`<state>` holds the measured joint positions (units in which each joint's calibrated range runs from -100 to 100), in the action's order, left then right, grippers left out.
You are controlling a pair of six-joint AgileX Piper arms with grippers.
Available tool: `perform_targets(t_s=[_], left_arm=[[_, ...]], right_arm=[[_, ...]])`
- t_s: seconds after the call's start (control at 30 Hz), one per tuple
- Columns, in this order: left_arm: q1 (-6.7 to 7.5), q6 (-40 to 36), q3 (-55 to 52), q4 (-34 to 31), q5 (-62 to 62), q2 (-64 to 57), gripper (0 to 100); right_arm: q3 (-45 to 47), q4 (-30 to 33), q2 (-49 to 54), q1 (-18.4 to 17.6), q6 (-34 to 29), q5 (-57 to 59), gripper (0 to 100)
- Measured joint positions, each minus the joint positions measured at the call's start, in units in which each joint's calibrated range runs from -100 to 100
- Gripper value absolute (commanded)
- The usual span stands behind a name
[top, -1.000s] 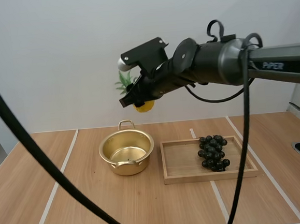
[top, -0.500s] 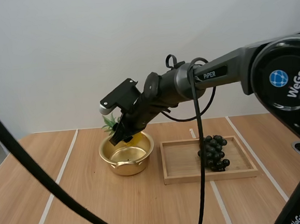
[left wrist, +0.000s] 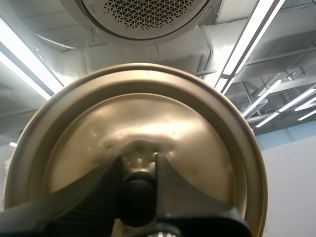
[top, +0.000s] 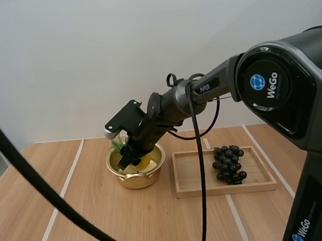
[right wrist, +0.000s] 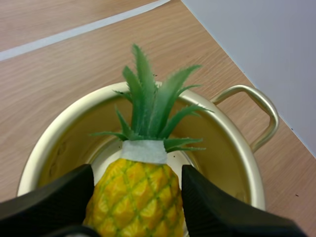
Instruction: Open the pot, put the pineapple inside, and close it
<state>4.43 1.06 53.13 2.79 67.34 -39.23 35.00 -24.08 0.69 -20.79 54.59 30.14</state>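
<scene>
Pineapple (right wrist: 136, 202): one, pinched by my right end effector (right wrist: 137, 178) over one pot (right wrist: 232, 163). Left end effector (left wrist: 137, 164) pinches one lid (left wrist: 197, 133); arm (top: 296, 96) reads WeGo.

pineapple (right wrist: 136, 197): you lose its base at the frame's edge, and the right pincer's (right wrist: 137, 173) fingers mask both flanks.
lid (left wrist: 148, 118): rim clipped at the edge; knob (left wrist: 136, 197) half-buried between the left pincer's (left wrist: 138, 163) fingers.
pot (top: 136, 178): seen from above, its far handle sits behind the right arm (top: 203, 92).
</scene>
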Motion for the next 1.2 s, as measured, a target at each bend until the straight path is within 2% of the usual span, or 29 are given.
perform_targets(t_s=[0.07, 0.13, 0.4, 0.67, 0.73, 0.83, 0.9, 0.97, 1.2], left_arm=[[0.0, 0.0, 0.0, 0.0, 0.0, 0.0, 0], [0.0, 0.0, 0.0, 0.0, 0.0, 0.0, 0], [0.0, 0.0, 0.0, 0.0, 0.1, 0.0, 0], [0.0, 0.0, 0.0, 0.0, 1.4, 0.0, 0], [0.0, 0.0, 0.0, 0.0, 2.1, 0.0, 0], [0.0, 0.0, 0.0, 0.0, 2.2, 0.0, 0], [0.0, 0.0, 0.0, 0.0, 2.2, 0.0, 0], [0.0, 0.0, 0.0, 0.0, 2.2, 0.0, 0], [0.0, 0.0, 0.0, 0.0, 2.5, 0.0, 0]], right_arm=[[-0.1, 1.5, 0.0, 0.0, -0.1, 0.7, 41], [-0.1, 3.3, 0.0, 0.0, -0.4, 2.4, 50], [-0.1, 6.1, -0.1, 0.0, -1.2, 4.1, 50], [-0.1, 13.7, -0.3, 0.0, -6.1, 3.7, 51], [-0.1, 14.8, -0.7, 0.0, -7.2, 3.0, 60], [-0.1, 16.0, -1.2, 0.0, -8.4, 3.0, 83], [-0.1, 16.2, -1.3, 0.0, -8.7, 3.0, 94], [-0.1, 17.4, -1.7, 0.0, -9.3, 3.4, 98], [-0.1, 18.9, -2.3, 0.0, -9.6, 3.9, 98]])
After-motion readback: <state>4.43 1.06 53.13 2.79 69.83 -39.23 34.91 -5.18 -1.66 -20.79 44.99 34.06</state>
